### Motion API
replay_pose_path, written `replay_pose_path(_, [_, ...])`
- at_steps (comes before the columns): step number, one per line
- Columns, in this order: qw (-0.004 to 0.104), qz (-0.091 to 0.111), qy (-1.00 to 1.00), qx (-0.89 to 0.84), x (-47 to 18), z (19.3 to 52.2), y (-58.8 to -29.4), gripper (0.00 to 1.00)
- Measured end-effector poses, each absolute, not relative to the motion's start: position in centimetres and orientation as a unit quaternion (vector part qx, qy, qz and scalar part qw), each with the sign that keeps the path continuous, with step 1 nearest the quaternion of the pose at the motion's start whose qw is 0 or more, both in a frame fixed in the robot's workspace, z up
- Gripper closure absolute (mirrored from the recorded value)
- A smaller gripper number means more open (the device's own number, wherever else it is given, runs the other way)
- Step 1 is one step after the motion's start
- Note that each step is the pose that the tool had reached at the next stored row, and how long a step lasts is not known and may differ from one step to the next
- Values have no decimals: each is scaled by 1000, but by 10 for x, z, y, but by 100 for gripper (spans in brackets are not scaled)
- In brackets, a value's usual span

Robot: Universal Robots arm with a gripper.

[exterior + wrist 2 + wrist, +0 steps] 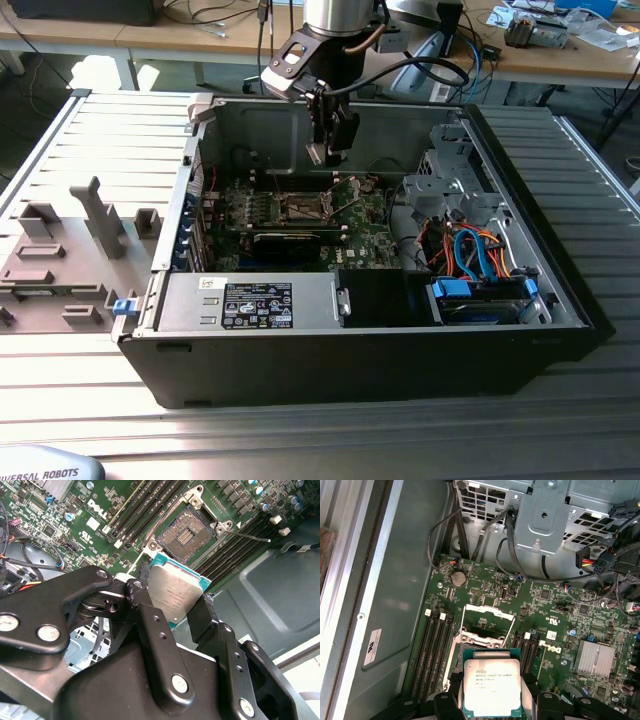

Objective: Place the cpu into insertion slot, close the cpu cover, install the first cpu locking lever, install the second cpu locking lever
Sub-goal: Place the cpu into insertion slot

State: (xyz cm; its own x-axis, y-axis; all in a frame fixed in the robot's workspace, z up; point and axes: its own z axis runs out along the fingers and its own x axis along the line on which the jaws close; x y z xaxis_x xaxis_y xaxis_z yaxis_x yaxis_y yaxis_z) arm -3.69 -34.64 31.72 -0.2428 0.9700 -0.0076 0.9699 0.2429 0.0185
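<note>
My gripper [175, 599] is shut on the cpu [176, 591], a flat square chip with a silver-grey top and green edge, gripped by two opposite sides. In the exterior view the gripper [326, 150] hangs inside the open computer case, above the motherboard and a little off from the insertion slot [300, 208]. The slot [187, 532] lies open with its contact field bare. In the first wrist view the cpu [491, 687] hovers over the near part of the slot, and the cpu cover [488, 611] stands swung up behind it. A thin locking lever [250, 537] sticks out beside the slot.
Black memory slots [432, 650] flank the socket. A metal drive cage [450, 175] with orange and blue cables [470, 250] fills the case on the exterior view's right. The labelled power supply [250, 303] lies along the front. Grey fixtures [60, 250] sit on the table outside.
</note>
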Motion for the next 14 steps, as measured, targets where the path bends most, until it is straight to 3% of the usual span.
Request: replay_pose_path(14, [9, 5, 786, 618, -37, 317, -346, 46])
